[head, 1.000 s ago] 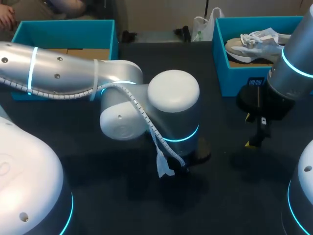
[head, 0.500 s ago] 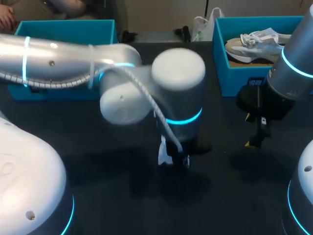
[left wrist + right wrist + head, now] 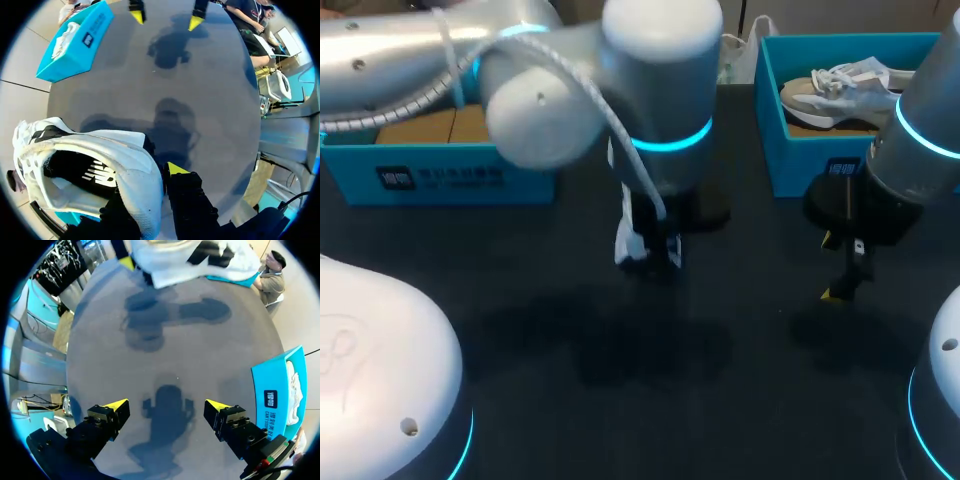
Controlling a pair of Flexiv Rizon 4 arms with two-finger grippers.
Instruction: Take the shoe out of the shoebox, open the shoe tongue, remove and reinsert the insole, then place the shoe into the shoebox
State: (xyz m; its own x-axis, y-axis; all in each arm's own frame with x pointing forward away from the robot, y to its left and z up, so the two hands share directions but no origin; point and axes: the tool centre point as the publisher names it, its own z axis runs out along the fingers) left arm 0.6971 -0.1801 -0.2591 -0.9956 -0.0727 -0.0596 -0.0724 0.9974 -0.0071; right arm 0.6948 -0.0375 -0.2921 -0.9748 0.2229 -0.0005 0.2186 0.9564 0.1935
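White shoe (image 3: 100, 155), black logo: clamped by left fingers (image 3: 176, 169), one hidden behind it. Beside labelled shoebox (image 3: 274, 390), print illegible: right fingers (image 3: 116, 406), spread apart.

**A robotics lab bench**

I am working in what is looking like a robotics lab. My silver left arm (image 3: 380, 50) and right arm (image 3: 920, 130) are glowing with cyan rings over a dark table (image 3: 750, 400). It is carrying a teal left shoebox (image 3: 440, 180) and right shoebox (image 3: 800, 160), and my left arm is holding a white sneaker (image 3: 100, 165).
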